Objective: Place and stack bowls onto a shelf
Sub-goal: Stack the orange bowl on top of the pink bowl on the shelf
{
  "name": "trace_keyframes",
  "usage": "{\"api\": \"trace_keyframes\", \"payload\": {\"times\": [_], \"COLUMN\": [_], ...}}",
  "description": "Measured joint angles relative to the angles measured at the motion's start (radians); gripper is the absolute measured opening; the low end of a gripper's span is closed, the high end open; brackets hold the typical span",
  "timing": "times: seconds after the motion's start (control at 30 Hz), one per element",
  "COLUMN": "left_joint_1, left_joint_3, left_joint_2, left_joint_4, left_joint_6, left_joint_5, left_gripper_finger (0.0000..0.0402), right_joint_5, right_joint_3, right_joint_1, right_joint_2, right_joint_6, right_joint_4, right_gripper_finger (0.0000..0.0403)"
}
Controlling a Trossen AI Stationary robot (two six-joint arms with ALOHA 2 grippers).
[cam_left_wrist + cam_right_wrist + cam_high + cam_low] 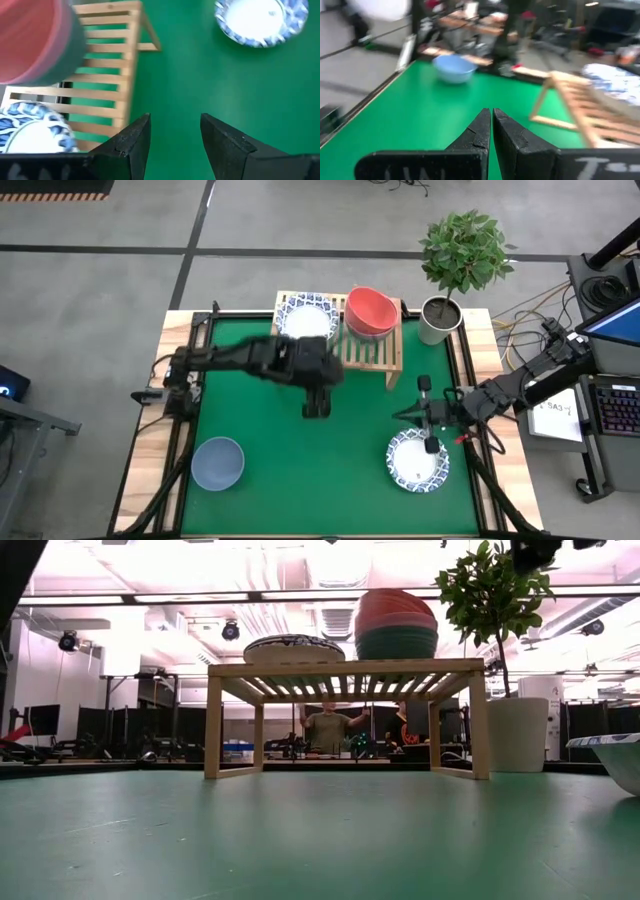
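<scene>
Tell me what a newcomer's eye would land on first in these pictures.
Probably the red bowl topping a stack at the right end of the wooden shelf, with a blue-rimmed white bowl beside it on the shelf's left. Next, the left gripper, open and empty over the green mat in front of the shelf. The right gripper hangs shut above another patterned bowl at front right.

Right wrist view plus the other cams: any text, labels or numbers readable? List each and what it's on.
"T": white marking on the right tool, right-hand finger base; the rest is cut off.
Pale marks on the same tool's left-hand finger base: too blurred to read.
White sheet beside the right arm, high view: handwriting, too small to read.
Orange lettering on a person's dark shirt behind the shelf, low view: too small to read.
Left wrist view: no text.
</scene>
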Motion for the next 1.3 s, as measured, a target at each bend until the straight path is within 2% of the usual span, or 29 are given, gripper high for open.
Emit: {"api": "trace_keyframes", "payload": {"times": [0.1,0.23,0.33,0.43,0.57,0.7,0.93,1.13,1.3], "left_joint_1": [-0.082,-0.185,-0.244,-0.278,-0.298,-0.294,-0.283,-0.280,-0.280], "left_joint_3": [-0.021,-0.063,-0.103,-0.160,-0.281,-0.462,-0.881,-1.209,-1.385], "left_joint_2": [0.000,0.000,0.000,-0.005,-0.052,-0.161,-0.442,-0.666,-0.794], "left_joint_4": [-0.021,-0.029,-0.024,0.004,0.080,0.248,0.691,1.079,1.291], "left_joint_6": [-0.002,-0.011,0.000,0.024,0.085,0.123,0.168,0.220,0.260], "left_joint_5": [-0.053,-0.117,-0.121,-0.122,-0.121,-0.121,-0.121,-0.124,-0.124], "left_gripper_finger": [0.0155,0.0155,0.0155,0.0155,0.0155,0.0155,0.0155,0.0155,0.0155], "right_joint_5": [0.083,0.092,0.090,0.042,-0.102,-0.188,-0.204,-0.215,-0.364], "right_joint_3": [0.000,0.046,0.110,0.191,0.336,0.474,0.662,0.757,0.822], "right_joint_1": [-0.013,-0.082,-0.149,-0.222,-0.333,-0.422,-0.520,-0.604,-0.698], "right_joint_2": [0.000,0.007,0.033,0.068,0.134,0.221,0.357,0.443,0.512], "right_joint_6": [-0.028,-0.072,-0.128,-0.185,-0.171,-0.164,-0.174,-0.181,-0.186], "right_joint_4": [0.067,0.107,0.107,0.054,-0.095,-0.270,-0.460,-0.472,-0.471], "right_gripper_finger": [0.0009,0.0009,0.0009,0.0009,0.0009,0.0009,0.0009,0.0009,0.0009]}}
